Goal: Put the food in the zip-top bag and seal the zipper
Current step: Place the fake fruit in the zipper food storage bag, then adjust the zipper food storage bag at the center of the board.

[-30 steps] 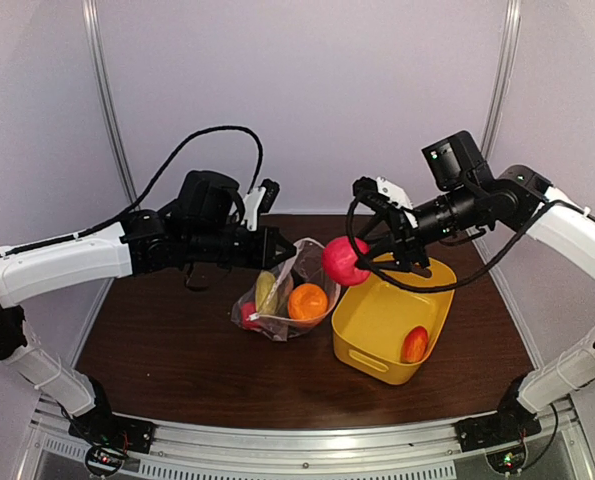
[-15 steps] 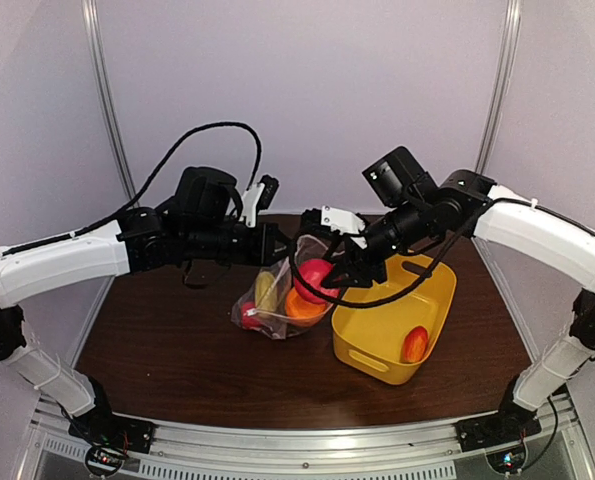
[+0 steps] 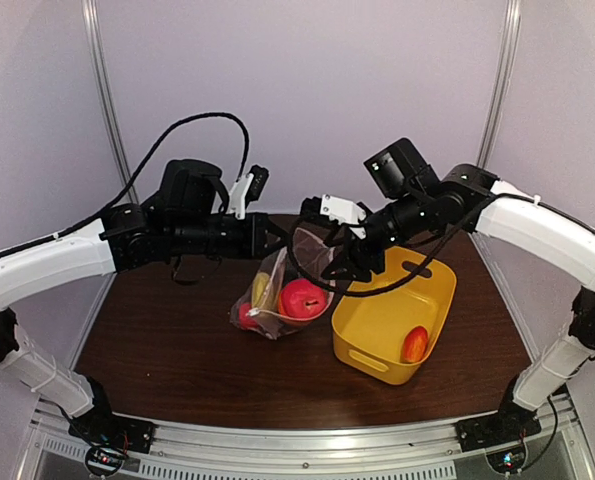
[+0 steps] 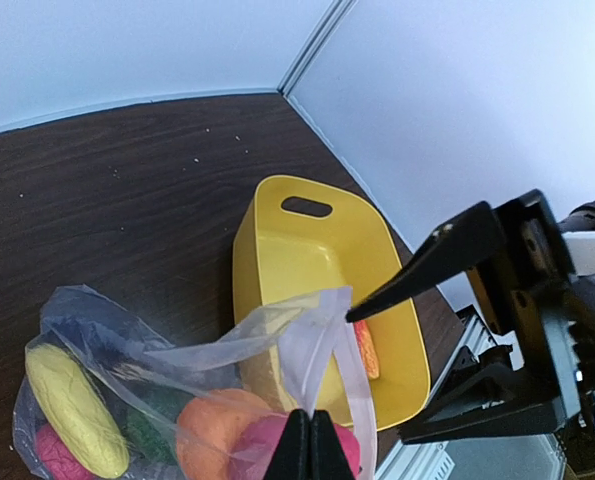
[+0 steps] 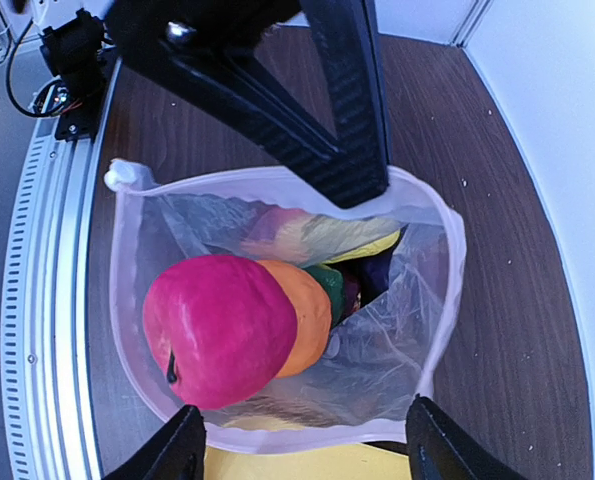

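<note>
Left gripper (image 4: 308,442): tips pressed together, pinching the rim of the clear crinkly plastic zip-top bag (image 4: 227,350) and holding it up.
Right gripper (image 5: 305,408): fingers apart, holding nothing, right above the bag's open mouth.
Food: a shiny pink-red toy fruit (image 5: 217,330) lies in the bag against a round orange one (image 5: 299,315), near a yellow corn cob (image 4: 72,410).
Bag: on the dark brown wooden table (image 3: 157,340), just beside the yellow plastic tub (image 3: 377,320).
Tub: one orange-red toy (image 3: 414,343) inside.
</note>
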{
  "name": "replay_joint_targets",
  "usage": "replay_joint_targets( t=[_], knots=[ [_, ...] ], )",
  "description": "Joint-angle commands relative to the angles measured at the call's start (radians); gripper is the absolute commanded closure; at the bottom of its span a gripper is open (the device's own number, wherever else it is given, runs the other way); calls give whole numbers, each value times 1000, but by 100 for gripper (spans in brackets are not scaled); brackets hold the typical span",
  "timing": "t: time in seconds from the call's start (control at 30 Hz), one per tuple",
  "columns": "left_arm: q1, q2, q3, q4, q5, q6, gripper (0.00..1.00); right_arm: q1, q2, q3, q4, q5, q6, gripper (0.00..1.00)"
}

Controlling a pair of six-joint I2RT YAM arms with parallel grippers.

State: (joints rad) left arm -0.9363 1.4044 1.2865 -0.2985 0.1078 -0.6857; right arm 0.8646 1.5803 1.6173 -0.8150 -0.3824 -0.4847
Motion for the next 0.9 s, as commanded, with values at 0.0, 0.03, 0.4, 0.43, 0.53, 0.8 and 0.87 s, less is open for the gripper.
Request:
replay_joint_targets(
  t=[0.0, 0.03, 0.4, 0.43, 0.53, 0.8, 0.87],
  knots=[
    [5, -20, 5, 20, -15, 3, 100, 27, -96, -19, -81, -57, -142, 33],
    [6, -19, 6, 20, -15, 5, 100, 49, -105, -36, -94, -48, -181, 35],
    [5, -9, 17, 7, -18, 10, 100, 290, -65, -132, -128, 272, -345, 40],
    [5, -10, 14, 6, -18, 9, 100, 304, -55, -137, -126, 306, -351, 41],
    [5, -20, 6, 7, -20, 6, 100, 326, -37, -153, -108, 374, -356, 43],
    [5, -22, -1, 9, -21, 10, 100, 331, -16, -199, -61, 471, -383, 48],
    [5, -20, -1, 16, -16, 8, 100, 333, -2, -206, -37, 509, -396, 54]
  ],
)
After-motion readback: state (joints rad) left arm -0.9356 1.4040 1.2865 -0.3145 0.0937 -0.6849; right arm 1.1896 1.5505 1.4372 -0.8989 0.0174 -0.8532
